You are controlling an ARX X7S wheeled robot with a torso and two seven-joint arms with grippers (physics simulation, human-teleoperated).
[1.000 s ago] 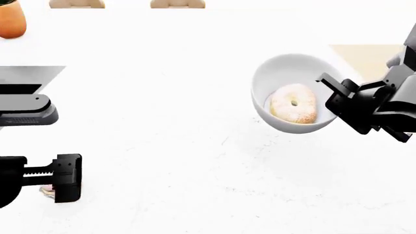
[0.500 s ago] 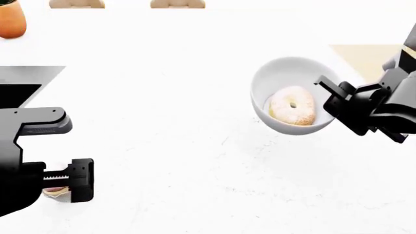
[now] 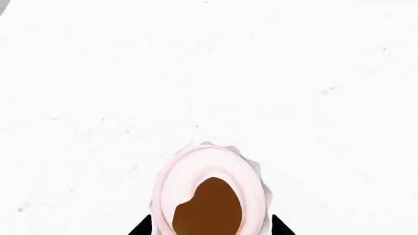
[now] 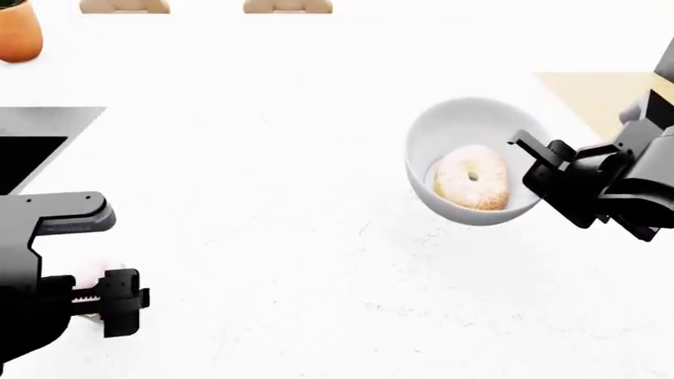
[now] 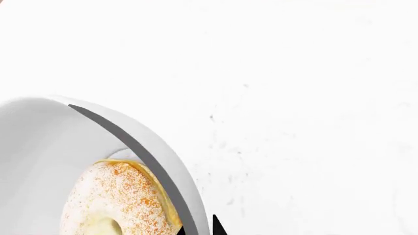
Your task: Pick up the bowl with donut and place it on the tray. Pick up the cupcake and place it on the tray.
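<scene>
Surface: white, faintly veined table [image 4: 316, 237] fills the head view; an orange plant pot [image 4: 19, 31] stands at the far left corner, a black sink basin [image 4: 27, 158] at the left edge.
Tray: not identifiable in any view; a pale beige patch [image 4: 589, 95] lies far right, nature unclear.
Right claw: the right claw [image 4: 537, 170] pinches the near-right rim of the bowl [image 4: 463, 126], one finger inside the wall, one outside.
Bowl position: appears lifted clear of the table and tilted, judged from the faint shadow beneath it.
Donut: the donut [image 4: 471, 180] lies against the lower inner wall, toward the gripped side.
Left claw: the left claw [image 4: 114, 302] sits at the lower left; the wrist view shows dark fingertips at either side of the cupcake [image 3: 209, 191]. Whether they press it, I cannot tell.
Cupcake position: low left of the table, between the left claw's fingers; barely visible in the head view.
Risk 1: a rim pinch on a glossy bowl may slip or let it swing, owing to the off-centre load.
Risk 2: further tilt could roll the donut out over the low side.
Risk 3: squeezing soft frosting or the liner may deform the cupcake or tip it.
Appearance, bowl: deep, round, plain glossy white.
Appearance, donut: pale beige ring, sugar-dusted, small centre hole.
Appearance, cupcake: pink frosting ring round a brown centre, pale fluted liner edge.
</scene>
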